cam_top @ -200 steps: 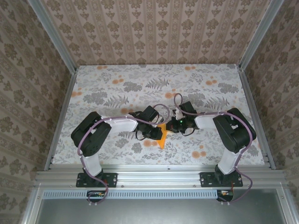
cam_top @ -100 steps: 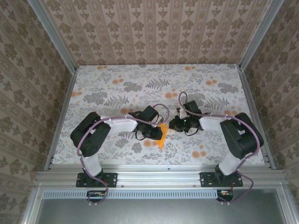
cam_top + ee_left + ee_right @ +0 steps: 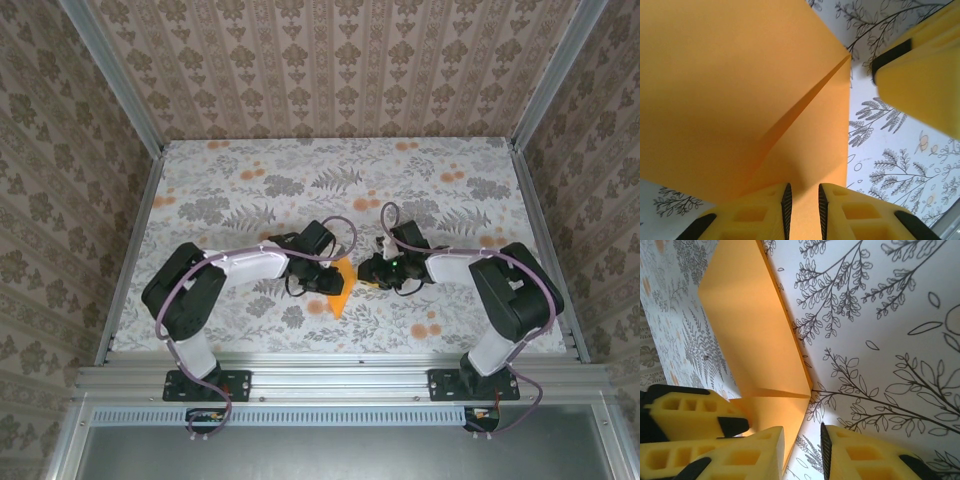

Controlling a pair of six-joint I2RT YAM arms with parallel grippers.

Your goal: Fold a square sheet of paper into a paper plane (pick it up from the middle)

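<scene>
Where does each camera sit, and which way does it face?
Top external: above and behind the bases, looking down on the table; both arms show, left gripper and right gripper flanking the orange paper.
Left wrist: low, facing past its fingers across the paper; the right gripper's finger opposite.
Right wrist: low, facing past its fingers along the paper's edge; the left gripper's finger alongside.
Shared: the paper; each wrist view catches the other gripper.

Creased orange paper plane [image 3: 341,289], tip nearward
</scene>
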